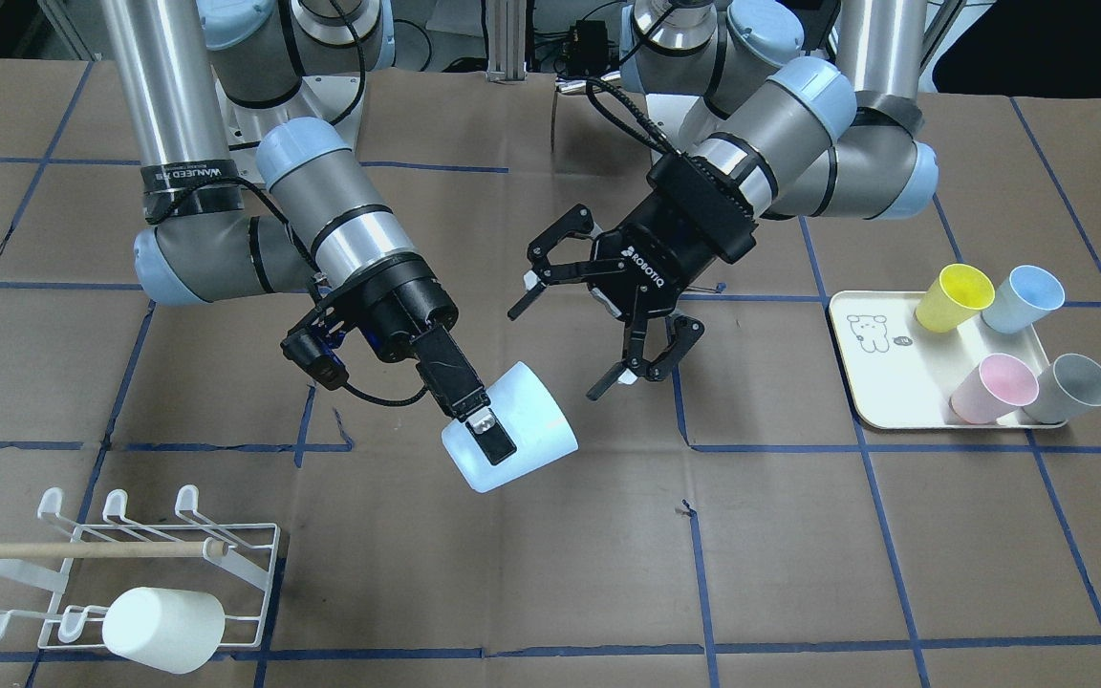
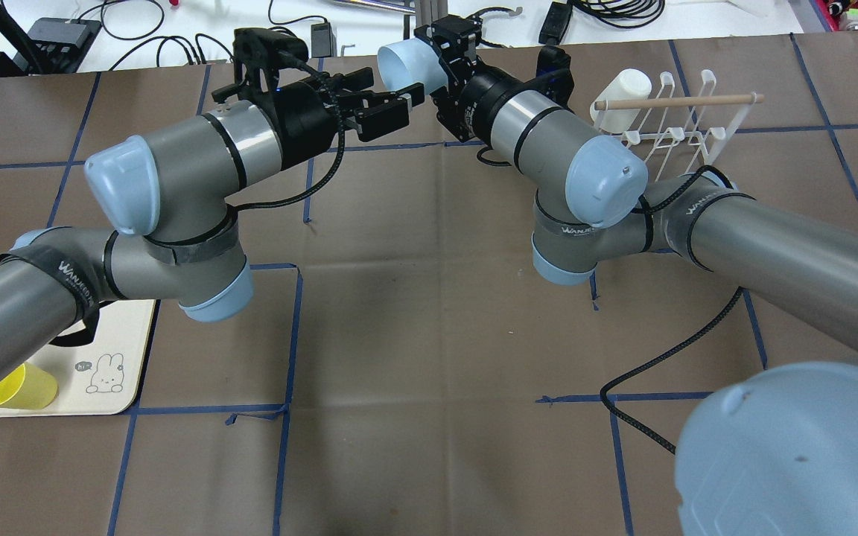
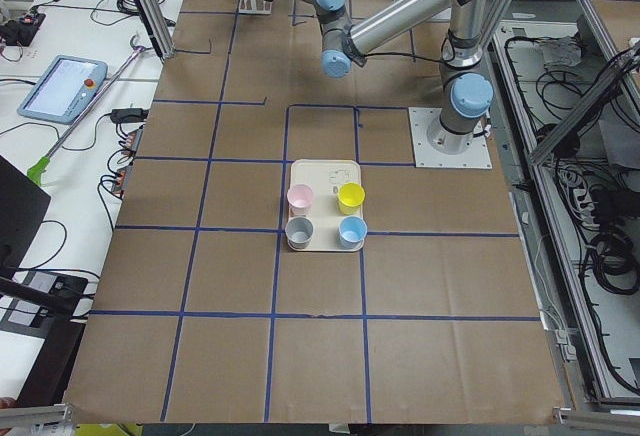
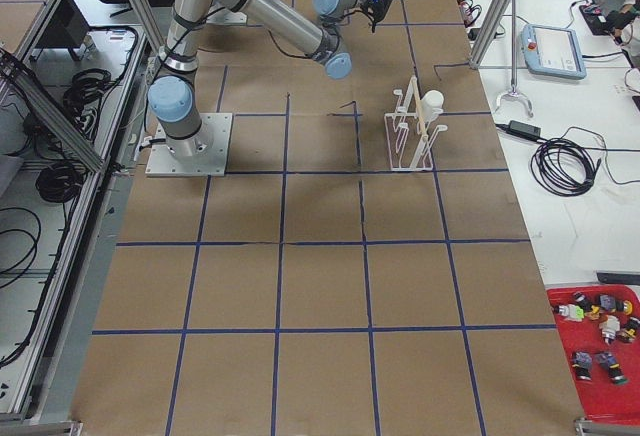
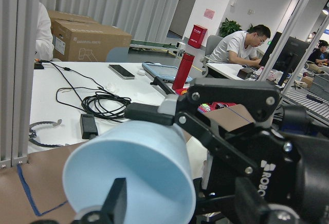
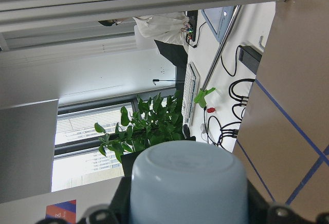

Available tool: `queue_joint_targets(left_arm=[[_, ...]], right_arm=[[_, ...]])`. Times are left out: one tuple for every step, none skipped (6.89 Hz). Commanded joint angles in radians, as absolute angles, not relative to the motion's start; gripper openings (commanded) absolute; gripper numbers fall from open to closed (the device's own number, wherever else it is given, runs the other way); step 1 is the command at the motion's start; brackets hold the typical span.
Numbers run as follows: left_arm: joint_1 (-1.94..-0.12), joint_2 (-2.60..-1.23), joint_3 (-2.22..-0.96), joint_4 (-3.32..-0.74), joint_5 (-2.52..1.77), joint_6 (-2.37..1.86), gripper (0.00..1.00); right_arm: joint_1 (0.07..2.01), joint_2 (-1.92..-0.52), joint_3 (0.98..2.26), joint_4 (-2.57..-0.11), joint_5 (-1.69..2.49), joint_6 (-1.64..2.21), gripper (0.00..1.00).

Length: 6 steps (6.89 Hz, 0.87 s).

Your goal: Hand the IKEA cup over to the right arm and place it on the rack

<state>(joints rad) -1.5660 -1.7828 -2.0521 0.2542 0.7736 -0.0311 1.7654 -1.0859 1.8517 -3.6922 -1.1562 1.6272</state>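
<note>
**Step in hand.** We are reading the right gripper (image 1: 491, 432) as clamped on the IKEA cup (image 1: 524, 419). One finger is lying along the outside of the pale blue wall, and we cannot see where the other finger sits. The cup is hanging tilted above the middle of the table, with its wide mouth turned toward the left gripper (image 1: 560, 349). The left gripper is standing with its jaws spread wide, near the cup's mouth but not touching it. We are therefore judging the handover as made and the carry to the rack (image 1: 82, 550) as not yet begun.

**Next move.**
1. We are expecting the left gripper to back away first, since its fingers are flanking the cup's path.
2. The right arm (image 1: 178, 105) then needs to swing toward the rack, which is standing well apart at the table corner on the robot's right.
3. The cup's mouth needs turning toward a free prong. A white cup (image 1: 163, 629) is already sitting on one prong of the near row.

**Pose.** The right arm is rising steeply from its base, folding at the elbow and angling its wrist down toward the table centre. The left arm is reaching in from the opposite side with its wrist pointing at the cup.

**Surroundings.** A tray (image 1: 880, 377) on the robot's left is carrying four coloured cups.
</note>
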Motion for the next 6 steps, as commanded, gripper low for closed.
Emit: queue_joint_targets(left_arm=[[-1.437,-1.686,-2.149,0.226,0.637,-0.031,0.98],[-1.389,-1.655,-2.157,0.188,0.602,-0.031,0.98],[-1.378,-1.622,-2.154,0.117,0.606,-0.029,0.98],[-1.368,-1.564,-2.137,-0.043,0.644,-0.023,0.97],[-1.371,-1.510,-2.096,-0.240,0.857,-0.015,0.97],[-1.380,-1.511,-2.042,-0.373,0.991,-0.015,0.97]], right_arm=[[1.758,-1.085,1.852,-3.692,-1.154,1.617,0.46],[1.744,-1.083,1.848,-3.694,-1.154,1.589,0.38],[1.708,-1.081,1.850,-3.695,-1.154,1.430,0.32],[1.665,-1.083,1.850,-3.695,-1.154,1.152,0.30],[1.636,-1.085,1.855,-3.695,-1.158,0.936,0.27],[1.605,-1.085,1.856,-3.695,-1.163,0.741,0.25]])
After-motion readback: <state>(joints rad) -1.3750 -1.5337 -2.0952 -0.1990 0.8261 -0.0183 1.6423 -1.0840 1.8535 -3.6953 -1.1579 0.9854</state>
